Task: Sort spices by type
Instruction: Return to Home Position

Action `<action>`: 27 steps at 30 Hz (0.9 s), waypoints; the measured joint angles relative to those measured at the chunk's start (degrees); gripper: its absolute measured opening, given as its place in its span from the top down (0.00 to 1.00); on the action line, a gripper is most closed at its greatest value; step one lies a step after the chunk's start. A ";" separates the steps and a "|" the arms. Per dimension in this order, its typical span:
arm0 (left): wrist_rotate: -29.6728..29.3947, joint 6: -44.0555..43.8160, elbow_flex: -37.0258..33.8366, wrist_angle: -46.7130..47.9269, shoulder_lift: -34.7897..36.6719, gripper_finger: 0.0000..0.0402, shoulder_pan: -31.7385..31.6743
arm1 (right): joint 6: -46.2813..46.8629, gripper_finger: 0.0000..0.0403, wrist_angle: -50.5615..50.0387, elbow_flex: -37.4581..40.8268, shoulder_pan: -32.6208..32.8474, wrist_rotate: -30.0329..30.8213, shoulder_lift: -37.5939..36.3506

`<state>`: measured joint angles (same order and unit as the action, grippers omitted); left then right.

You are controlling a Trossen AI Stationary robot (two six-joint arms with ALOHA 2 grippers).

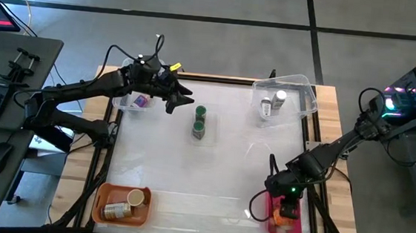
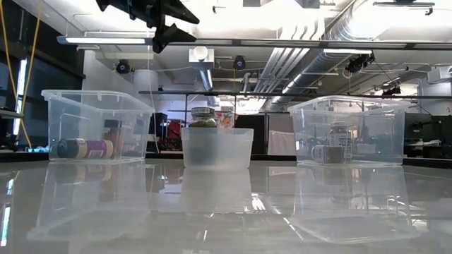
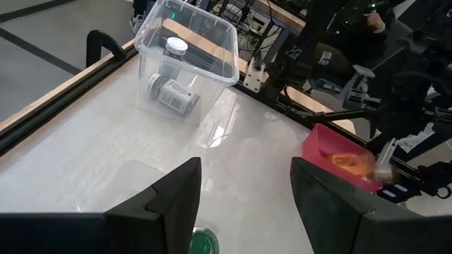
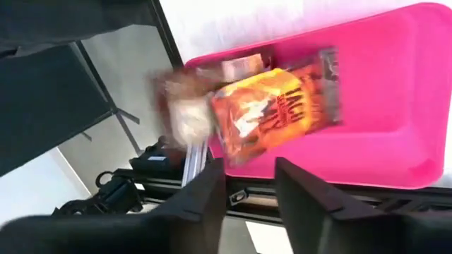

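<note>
Two green-lidded spice jars (image 1: 199, 120) stand mid-table; in the low view one (image 2: 203, 117) shows at a small clear tub (image 2: 217, 148). My left gripper (image 1: 186, 98) hangs open just left of them and above; one green lid (image 3: 203, 242) shows below the gap between its fingers (image 3: 246, 204). My right gripper (image 1: 284, 206) is open over the pink tray (image 1: 296, 228) at the near right corner. In the right wrist view (image 4: 248, 201) an orange-red foil packet (image 4: 275, 113) lies flat in that tray (image 4: 395, 141), with a blurred packet (image 4: 185, 106) beside it.
A clear tub (image 1: 136, 100) at the far left holds a purple-labelled jar. Another clear tub (image 1: 287, 99) at the far right holds white-lidded jars (image 3: 173, 88). An orange tray (image 1: 104, 205) at the near left corner holds tan-lidded jars. The table's middle is white surface around the two green-lidded jars.
</note>
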<state>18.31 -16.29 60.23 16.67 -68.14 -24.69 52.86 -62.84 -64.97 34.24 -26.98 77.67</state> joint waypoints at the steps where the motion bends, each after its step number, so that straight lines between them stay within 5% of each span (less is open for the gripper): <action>1: 0.00 0.00 0.00 -0.01 0.00 0.49 0.00 | 0.04 0.68 0.00 0.00 0.00 -0.02 0.04; 6: 0.00 1.35 0.00 0.00 0.00 0.49 -0.17 | 0.11 0.56 -1.51 -0.89 -0.95 -1.97 -0.08; 11: 0.04 3.56 0.18 0.17 2.86 0.49 -3.54 | -1.83 0.54 -5.26 -5.94 -3.24 0.41 -0.38; 14: 0.06 3.58 1.80 2.65 6.00 0.49 -6.08 | -2.92 0.54 -6.30 -10.20 -5.97 9.87 -0.48; 22: 4.14 1.74 1.94 6.60 16.64 0.49 -6.44 | -4.97 0.55 7.03 -15.28 -18.66 49.98 -0.51; 25: 4.11 0.24 -2.92 3.24 22.01 0.51 -3.38 | -9.88 0.56 19.78 -14.76 -24.22 55.96 -0.51; 27: 2.64 -1.79 -8.81 -4.04 26.54 0.54 -0.90 | -16.48 0.59 29.47 -14.01 -27.57 53.29 -0.48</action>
<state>20.95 -18.09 51.41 12.63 -41.59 -25.58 36.38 -33.37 -78.98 6.67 26.31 77.20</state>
